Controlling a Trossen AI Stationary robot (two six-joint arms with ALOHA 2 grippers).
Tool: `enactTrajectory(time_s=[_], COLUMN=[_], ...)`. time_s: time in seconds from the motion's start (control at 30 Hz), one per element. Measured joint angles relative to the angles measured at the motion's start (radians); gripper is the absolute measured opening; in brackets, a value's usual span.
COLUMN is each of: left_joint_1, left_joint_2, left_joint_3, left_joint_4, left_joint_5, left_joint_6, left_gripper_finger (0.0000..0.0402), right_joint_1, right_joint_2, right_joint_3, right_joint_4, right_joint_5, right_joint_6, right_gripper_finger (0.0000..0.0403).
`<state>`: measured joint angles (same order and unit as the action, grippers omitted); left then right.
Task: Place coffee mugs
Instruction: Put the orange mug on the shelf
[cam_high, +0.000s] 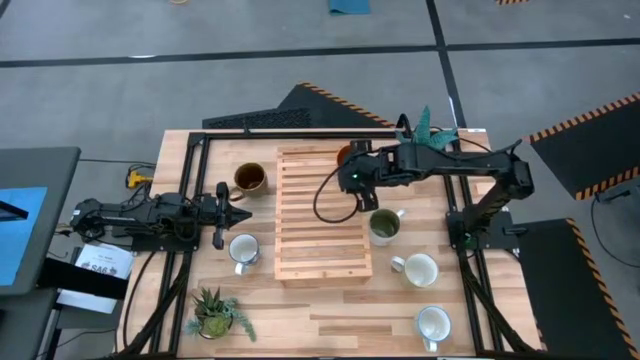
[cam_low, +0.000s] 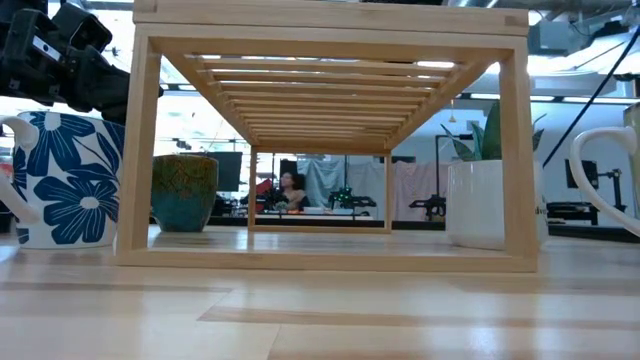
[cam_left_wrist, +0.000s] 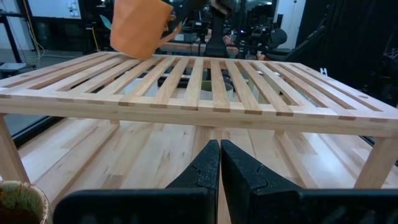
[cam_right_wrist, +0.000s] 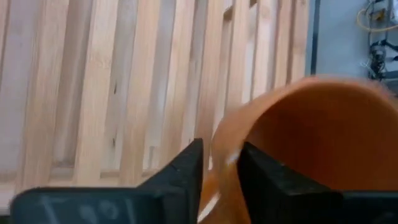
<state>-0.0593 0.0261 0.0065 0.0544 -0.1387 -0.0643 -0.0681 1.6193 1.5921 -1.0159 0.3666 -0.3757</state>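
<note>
Overhead, six mugs: one orange mug (cam_high: 345, 155); brown; green; three white.

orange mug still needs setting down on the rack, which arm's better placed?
Right. The right gripper is opening around the orange mug's rim, over the far right corner of the slatted rack. The left gripper is shut, empty and off the rack's left side.

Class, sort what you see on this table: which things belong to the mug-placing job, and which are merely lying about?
Job:
orange mug, at right gripper
brown mug
green mug
three white mugs
slatted wooden rack

Lying about:
small potted plant
teal-leaved plant
</note>
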Motion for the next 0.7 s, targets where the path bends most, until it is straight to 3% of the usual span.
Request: enactTrajectory(time_s=[0.23, 0.7], left_joint_1=[0.0, 0.0], left_joint_2=[0.0, 0.0], left_joint_3=[0.0, 0.0], left_joint_4=[-0.001, -0.001], left_joint_5=[0.0, 0.0], left_joint_6=[0.0, 0.0], left_gripper_finger=[0.0, 0.0], right_joint_1=[0.0, -0.006], right_joint_2=[-0.004, -0.058], right_joint_3=[0.0, 0.0], right_joint_4=[0.037, 0.11], right_joint_5=[0.002, 0.048], right_joint_6=[-0.018, -0.041], right_gripper_finger=[0.0161, 0.0177])
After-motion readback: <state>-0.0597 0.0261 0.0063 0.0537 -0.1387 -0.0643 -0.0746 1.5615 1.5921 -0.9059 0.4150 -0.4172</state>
